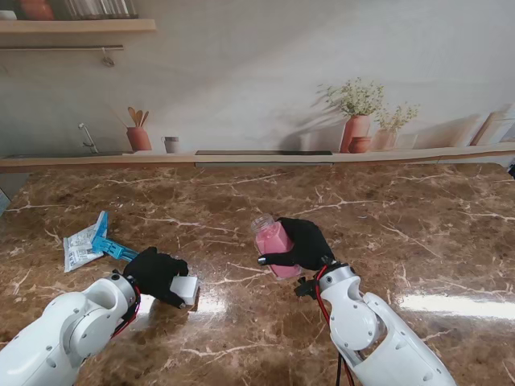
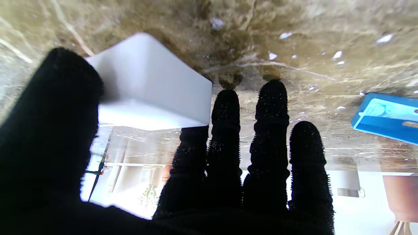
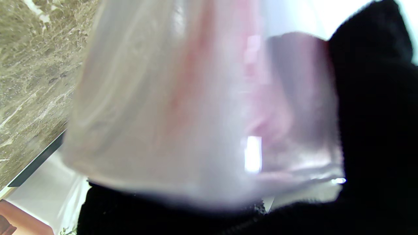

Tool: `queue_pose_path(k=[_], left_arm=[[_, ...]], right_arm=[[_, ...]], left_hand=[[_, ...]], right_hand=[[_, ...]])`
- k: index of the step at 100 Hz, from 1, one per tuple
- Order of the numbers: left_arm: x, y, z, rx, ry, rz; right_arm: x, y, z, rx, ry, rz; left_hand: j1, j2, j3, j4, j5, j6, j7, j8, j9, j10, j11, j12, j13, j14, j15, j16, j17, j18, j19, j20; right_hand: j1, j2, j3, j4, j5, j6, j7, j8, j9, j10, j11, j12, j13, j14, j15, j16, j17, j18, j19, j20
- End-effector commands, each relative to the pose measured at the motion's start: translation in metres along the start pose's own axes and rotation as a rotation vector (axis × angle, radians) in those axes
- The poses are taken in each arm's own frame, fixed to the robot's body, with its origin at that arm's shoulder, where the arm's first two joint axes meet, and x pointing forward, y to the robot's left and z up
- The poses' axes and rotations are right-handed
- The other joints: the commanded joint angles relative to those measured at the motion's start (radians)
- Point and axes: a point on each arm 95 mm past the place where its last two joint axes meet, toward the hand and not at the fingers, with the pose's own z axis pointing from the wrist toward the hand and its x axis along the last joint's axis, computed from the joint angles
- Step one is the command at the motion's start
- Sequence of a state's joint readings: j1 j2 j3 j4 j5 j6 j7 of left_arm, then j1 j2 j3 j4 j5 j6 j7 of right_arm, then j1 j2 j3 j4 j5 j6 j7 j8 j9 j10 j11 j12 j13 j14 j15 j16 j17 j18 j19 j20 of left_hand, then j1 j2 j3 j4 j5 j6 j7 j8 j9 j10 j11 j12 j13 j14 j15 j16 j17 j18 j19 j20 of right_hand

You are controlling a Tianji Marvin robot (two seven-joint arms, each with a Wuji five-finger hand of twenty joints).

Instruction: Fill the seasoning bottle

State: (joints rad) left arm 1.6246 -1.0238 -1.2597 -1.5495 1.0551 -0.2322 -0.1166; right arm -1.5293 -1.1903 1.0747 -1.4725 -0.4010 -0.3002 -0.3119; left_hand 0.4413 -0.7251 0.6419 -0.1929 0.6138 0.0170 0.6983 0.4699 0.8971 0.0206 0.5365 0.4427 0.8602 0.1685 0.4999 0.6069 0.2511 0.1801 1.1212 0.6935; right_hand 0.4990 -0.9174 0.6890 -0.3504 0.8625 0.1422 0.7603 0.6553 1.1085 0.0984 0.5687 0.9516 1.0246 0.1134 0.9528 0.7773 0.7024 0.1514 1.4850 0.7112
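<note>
A clear seasoning bottle (image 1: 272,240) part-filled with pink powder is held up above the middle of the marble table, its open mouth tilted to the left. My black-gloved right hand (image 1: 306,244) is wrapped around its body; the bottle (image 3: 202,104) fills the right wrist view as a blur. My left hand (image 1: 154,273) pinches a white cap (image 1: 186,289) between thumb and index finger, low over the table left of the bottle. In the left wrist view the cap (image 2: 150,88) sits against the thumb (image 2: 62,124). A torn seasoning packet (image 1: 83,244) lies farther left.
A blue strip-like object (image 1: 111,244) lies beside the packet, also seen as the blue object (image 2: 385,117). A ledge (image 1: 257,158) at the table's far edge carries pots and plants. My white forearms rise from the near corners.
</note>
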Motion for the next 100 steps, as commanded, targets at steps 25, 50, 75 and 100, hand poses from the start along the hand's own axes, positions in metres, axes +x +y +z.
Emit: queue_pose_path(k=[25, 50, 75, 100], left_arm=[[0.001, 0.010, -0.010, -0.042, 0.009, -0.009], [0.008, -0.004, -0.016, 0.050, -0.003, -0.106], [0.020, -0.025, -0.016, 0.162, -0.045, -0.235], [0.032, -0.047, -0.009, 0.259, -0.050, -0.315]], right_arm=[[0.001, -0.002, 0.000, 0.005, 0.001, 0.010], [-0.001, -0.003, 0.000, -0.021, -0.010, 0.064], [-0.008, -0.005, 0.002, -0.040, -0.023, 0.190], [-0.016, -0.006, 0.009, -0.023, -0.017, 0.224]], left_hand=[[-0.017, 0.084, -0.163, 0.058, -0.097, -0.004, -0.095, 0.007, -0.192, -0.009, -0.150, -0.045, -0.242, -0.047, -0.175, -0.060, -0.166, -0.054, -0.217, 0.001], [0.136, 0.281, -0.621, 0.138, -0.143, -0.015, -0.322, -0.210, -0.363, -0.009, -0.224, -0.111, -0.389, -0.077, -0.269, -0.117, -0.246, -0.057, -0.358, -0.035], [0.152, 0.308, -0.630, 0.150, -0.104, -0.011, -0.335, -0.207, -0.356, 0.001, -0.240, -0.115, -0.390, -0.074, -0.287, -0.126, -0.266, -0.040, -0.387, -0.045], [0.163, 0.318, -0.630, 0.157, -0.094, -0.001, -0.347, -0.204, -0.362, 0.008, -0.254, -0.120, -0.400, -0.074, -0.299, -0.134, -0.270, -0.040, -0.397, -0.041]], right_hand=[[0.253, 0.258, 0.465, 0.087, 0.131, -0.446, 0.149, 0.050, 0.056, -0.184, 0.087, 0.019, 0.084, -0.111, 0.090, 0.023, -0.005, -0.022, 0.010, 0.011], [0.264, 0.251, 0.469, 0.085, 0.129, -0.444, 0.143, 0.044, 0.046, -0.192, 0.070, 0.004, 0.059, -0.111, 0.052, 0.009, -0.037, -0.014, -0.033, -0.003], [0.275, 0.114, 0.534, 0.090, 0.098, -0.461, 0.124, 0.054, -0.003, -0.222, 0.010, -0.019, -0.043, -0.099, -0.108, -0.001, -0.153, -0.024, -0.194, -0.025], [0.262, 0.011, 0.587, 0.086, -0.003, -0.449, 0.034, 0.118, -0.103, -0.235, -0.059, -0.014, -0.159, -0.129, -0.311, -0.004, -0.307, -0.030, -0.419, -0.032]])
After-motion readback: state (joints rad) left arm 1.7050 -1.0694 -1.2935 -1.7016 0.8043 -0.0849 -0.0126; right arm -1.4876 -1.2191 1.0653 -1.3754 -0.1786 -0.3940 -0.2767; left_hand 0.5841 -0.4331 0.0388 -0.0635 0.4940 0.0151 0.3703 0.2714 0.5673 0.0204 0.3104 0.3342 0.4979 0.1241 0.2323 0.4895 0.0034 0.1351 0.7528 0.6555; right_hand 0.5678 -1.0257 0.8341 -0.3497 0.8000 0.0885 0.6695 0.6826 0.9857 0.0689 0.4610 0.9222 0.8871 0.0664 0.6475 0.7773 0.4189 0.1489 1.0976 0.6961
